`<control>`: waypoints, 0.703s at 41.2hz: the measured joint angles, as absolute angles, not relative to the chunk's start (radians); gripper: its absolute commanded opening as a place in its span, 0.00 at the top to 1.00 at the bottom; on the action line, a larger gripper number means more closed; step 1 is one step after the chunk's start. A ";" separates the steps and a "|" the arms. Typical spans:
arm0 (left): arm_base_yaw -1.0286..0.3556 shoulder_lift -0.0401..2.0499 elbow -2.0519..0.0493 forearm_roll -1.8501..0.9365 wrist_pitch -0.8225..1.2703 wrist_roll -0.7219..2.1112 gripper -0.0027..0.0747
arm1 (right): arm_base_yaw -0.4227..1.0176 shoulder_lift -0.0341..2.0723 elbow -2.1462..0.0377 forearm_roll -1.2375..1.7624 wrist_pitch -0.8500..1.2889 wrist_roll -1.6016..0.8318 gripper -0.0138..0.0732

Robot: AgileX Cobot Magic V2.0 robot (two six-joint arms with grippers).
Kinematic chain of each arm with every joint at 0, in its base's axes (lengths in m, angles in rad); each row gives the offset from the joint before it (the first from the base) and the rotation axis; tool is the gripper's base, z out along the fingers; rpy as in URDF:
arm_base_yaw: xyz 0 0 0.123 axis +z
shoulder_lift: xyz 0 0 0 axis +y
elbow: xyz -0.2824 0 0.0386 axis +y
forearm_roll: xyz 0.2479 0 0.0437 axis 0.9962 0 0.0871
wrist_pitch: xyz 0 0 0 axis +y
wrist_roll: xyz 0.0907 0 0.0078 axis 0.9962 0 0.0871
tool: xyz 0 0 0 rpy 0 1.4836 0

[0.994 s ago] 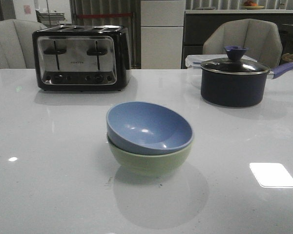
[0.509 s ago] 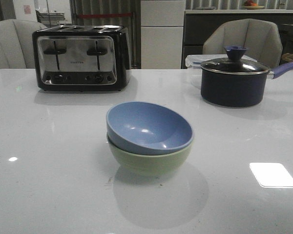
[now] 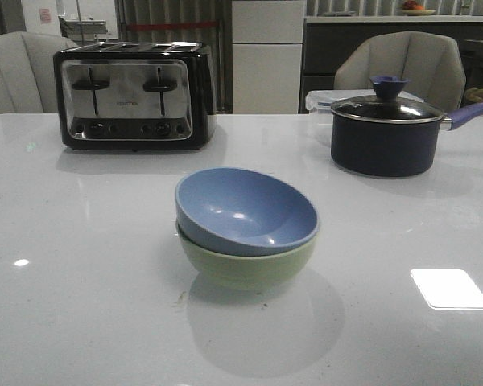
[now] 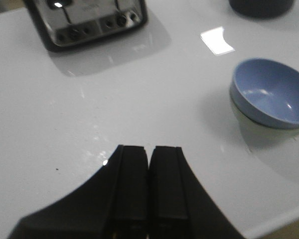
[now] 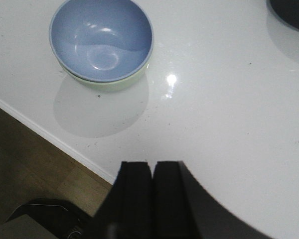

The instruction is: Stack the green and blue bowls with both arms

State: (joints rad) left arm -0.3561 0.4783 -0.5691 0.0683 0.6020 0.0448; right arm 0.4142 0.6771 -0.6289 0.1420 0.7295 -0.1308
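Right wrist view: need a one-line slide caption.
Shut right gripper hangs clear of the dusty blue bowl nested in the pale green bowl near the white table edge.

Front cam sits low at the near edge of the glossy white table (image 3: pixel 80 305), looking straight across it, fairly close to the dusty blue bowl (image 3: pixel 245 211) nested in the pale green bowl (image 3: pixel 249 267). Both wrist cams look down from higher up, off to either side, and all three catch that stack (image 4: pixel 269 97) (image 5: pixel 100 40).
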 measured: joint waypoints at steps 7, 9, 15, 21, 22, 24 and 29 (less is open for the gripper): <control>-0.215 0.287 -0.323 0.030 0.353 0.045 0.85 | 0.414 0.677 -0.629 0.142 0.730 -0.131 0.78; -0.183 0.233 -0.256 0.009 0.303 0.045 0.85 | 0.414 0.677 -0.629 0.142 0.730 -0.131 0.78; -0.109 0.091 -0.091 -0.024 0.181 0.045 0.85 | 0.414 0.677 -0.629 0.142 0.730 -0.131 0.78; -0.070 0.001 -0.008 -0.030 0.099 0.045 0.85 | 0.414 0.677 -0.629 0.142 0.730 -0.131 0.78; -0.065 -0.004 -0.002 -0.030 0.094 0.045 0.85 | 0.414 0.677 -0.629 0.142 0.730 -0.131 0.78; -0.058 -0.004 0.001 -0.030 0.084 0.045 0.85 | 0.414 0.677 -0.629 0.142 0.730 -0.131 0.78; -0.046 -0.004 0.002 -0.030 0.037 0.045 0.85 | 0.414 0.677 -0.629 0.142 0.731 -0.131 0.78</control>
State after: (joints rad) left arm -0.0464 -0.0042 0.0024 -0.0300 0.0371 0.0448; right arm 0.4142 0.6771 -0.6289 0.1420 0.7311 -0.1308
